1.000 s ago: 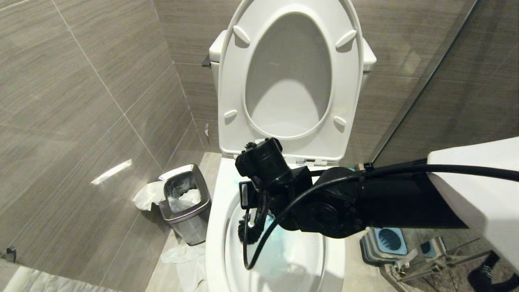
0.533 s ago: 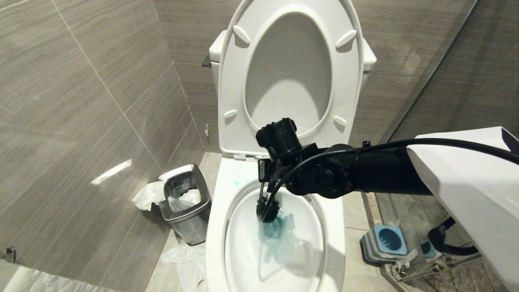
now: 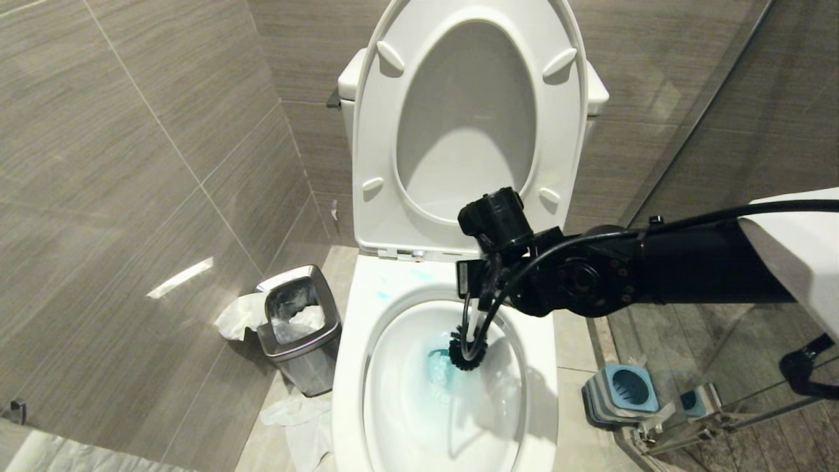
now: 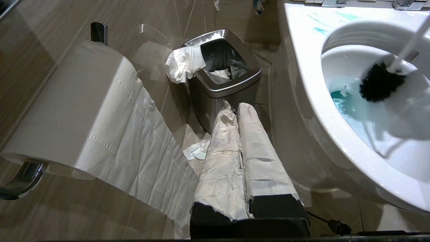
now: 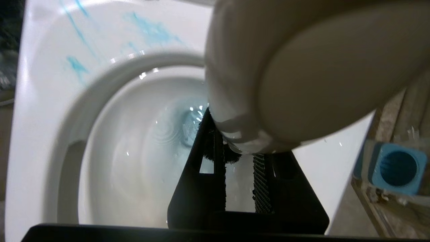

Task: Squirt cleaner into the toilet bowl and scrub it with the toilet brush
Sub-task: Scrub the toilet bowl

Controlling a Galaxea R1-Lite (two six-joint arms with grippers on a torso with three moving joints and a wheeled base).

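Bowl (image 3: 387, 393) fills the head view's six o'clock, blue liquid pooled inside. Right gripper (image 3: 482, 288) hangs over its one o'clock rim, clamped on the brush (image 4: 381, 82) handle; the handle runs steeply down, bristles lowermost beside the blue pool. Left gripper (image 4: 235, 109) rests closed, empty.

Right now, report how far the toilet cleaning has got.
Done: blue cleaner tints the water in the toilet bowl. In hand: the right end effector holds the toilet brush, bristle head down in the bowl. Left: finish scrubbing, return brush to its holder.
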